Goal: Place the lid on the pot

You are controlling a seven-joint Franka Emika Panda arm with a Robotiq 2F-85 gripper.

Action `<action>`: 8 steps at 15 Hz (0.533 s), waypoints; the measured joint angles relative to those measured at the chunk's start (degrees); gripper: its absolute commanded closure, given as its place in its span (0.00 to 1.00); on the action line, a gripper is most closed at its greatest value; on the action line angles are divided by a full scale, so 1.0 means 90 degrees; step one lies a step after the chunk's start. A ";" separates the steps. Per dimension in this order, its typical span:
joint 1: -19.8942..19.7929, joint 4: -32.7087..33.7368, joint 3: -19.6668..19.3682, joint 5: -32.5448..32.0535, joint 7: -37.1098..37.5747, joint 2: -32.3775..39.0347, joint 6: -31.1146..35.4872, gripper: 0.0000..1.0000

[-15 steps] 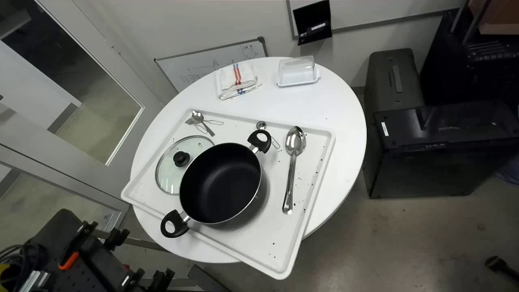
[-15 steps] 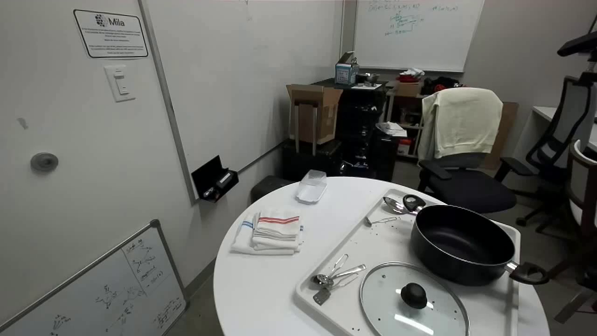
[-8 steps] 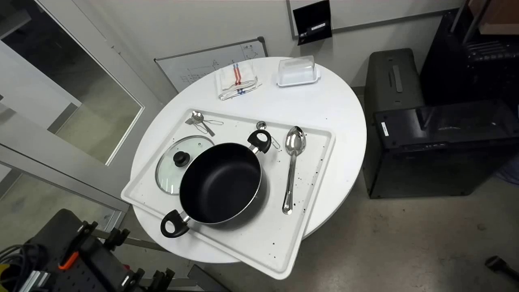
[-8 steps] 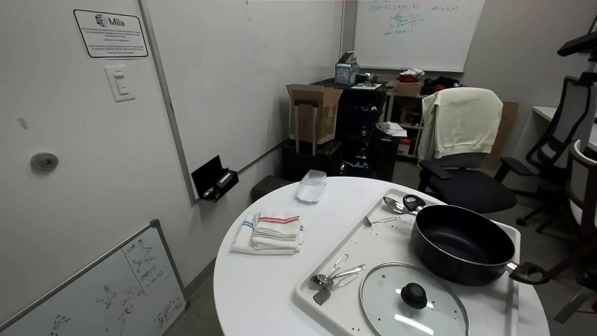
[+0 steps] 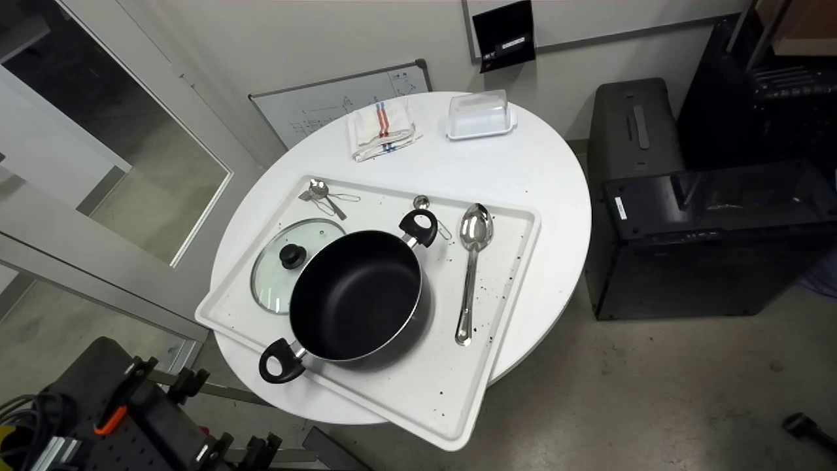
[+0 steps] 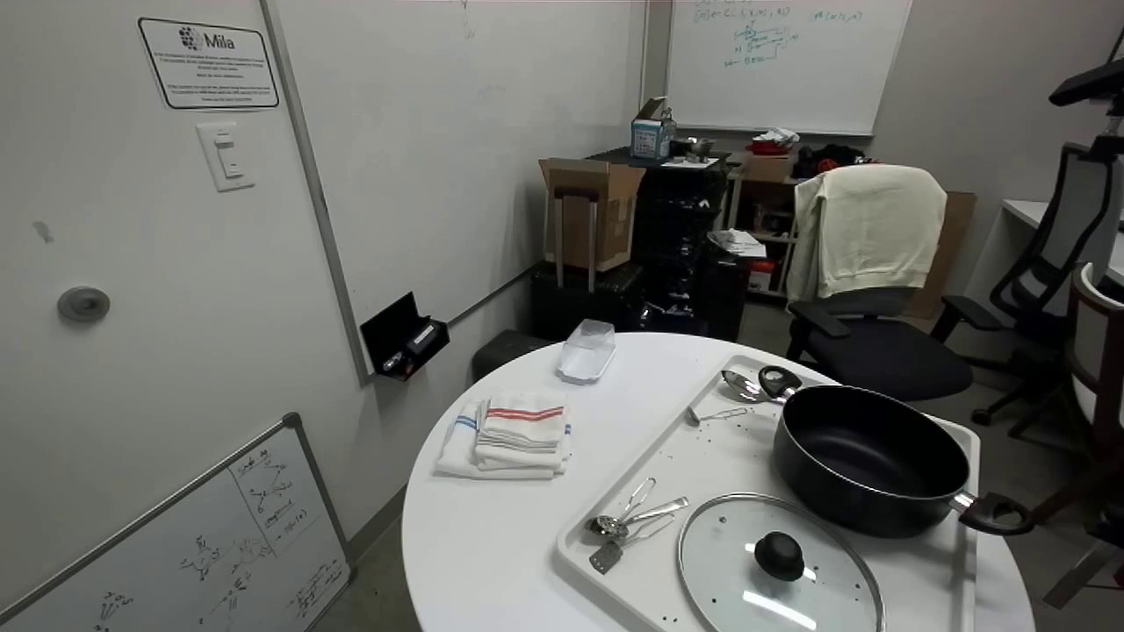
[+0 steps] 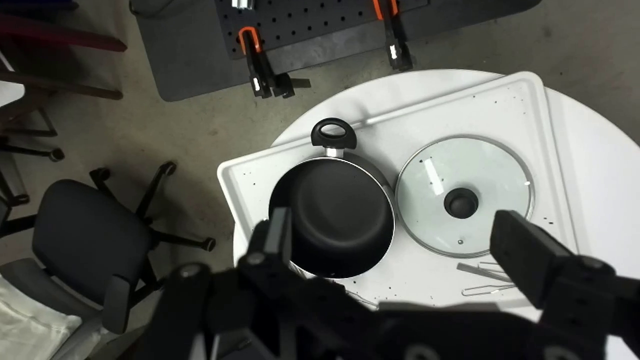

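The black pot point(image 5: 356, 297) stands open and upright on a white tray, with two black loop handles; it also shows in an exterior view point(image 6: 865, 487) and the wrist view point(image 7: 340, 200). The glass lid point(image 5: 271, 278) with metal rim and black knob lies flat on the tray close beside the pot, knob up; it also shows in an exterior view point(image 6: 729, 562) and the wrist view point(image 7: 425, 215). In the wrist view my gripper point(image 7: 392, 212) is open and empty, fingers wide apart, above the pot and lid. The gripper is out of both exterior views.
The white tray point(image 5: 451, 418) sits on a round white table point(image 5: 549, 196), overhanging its edge. A large metal spoon point(image 5: 469, 275) and several small utensils point(image 6: 615, 527) lie on the tray. Folded towels point(image 6: 518, 439) and a clear-covered dish point(image 5: 480, 118) stand on the table.
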 measured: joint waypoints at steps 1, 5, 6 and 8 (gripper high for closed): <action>0.0011 -0.0032 -0.0010 -0.0001 -0.0059 0.0102 0.0129 0.00; 0.0121 -0.0144 -0.0148 -0.0002 -0.0573 0.0665 0.0745 0.00; 0.0170 -0.0179 -0.0213 -0.0001 -0.0766 0.0818 0.0900 0.00; 0.0256 -0.0235 -0.0327 -0.0034 -0.1155 0.1150 0.1159 0.00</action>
